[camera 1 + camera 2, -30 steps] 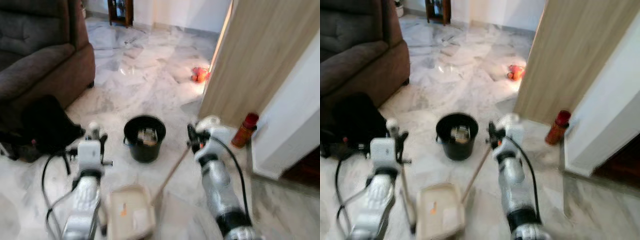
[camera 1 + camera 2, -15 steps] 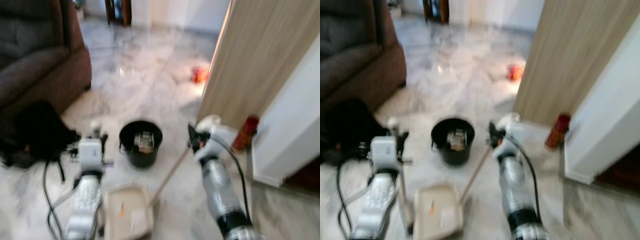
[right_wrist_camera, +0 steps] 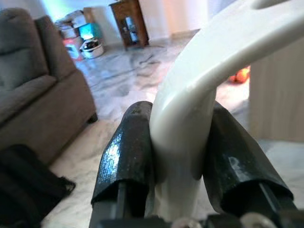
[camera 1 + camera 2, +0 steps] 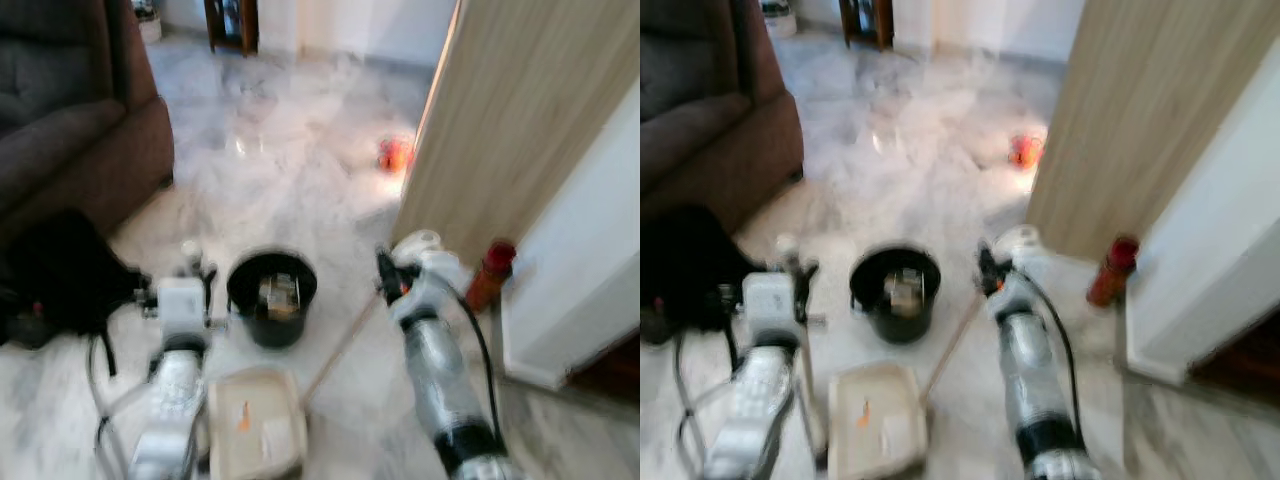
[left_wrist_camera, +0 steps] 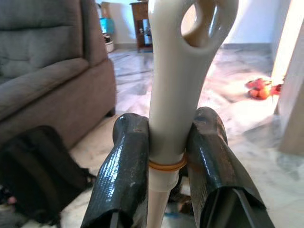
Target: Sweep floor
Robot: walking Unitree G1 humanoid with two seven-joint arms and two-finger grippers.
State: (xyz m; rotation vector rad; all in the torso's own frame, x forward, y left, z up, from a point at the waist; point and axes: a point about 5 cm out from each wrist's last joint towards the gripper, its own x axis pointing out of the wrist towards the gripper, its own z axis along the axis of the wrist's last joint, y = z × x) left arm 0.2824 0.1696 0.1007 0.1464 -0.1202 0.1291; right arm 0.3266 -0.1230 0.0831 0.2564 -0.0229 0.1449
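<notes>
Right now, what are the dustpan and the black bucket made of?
The dustpan looks like smooth cream plastic: its handle is moulded, slightly glossy, with a hanging hole. The black bucket is probably plastic too, with thin dark walls; blur leaves that uncertain.

My two head cameras look down from up high at the floor [image 4: 300,170] and share the black bucket [image 4: 271,297]. Each wrist camera looks very close along its own fingers [image 5: 124,175] toward the sofa [image 5: 47,80].
</notes>
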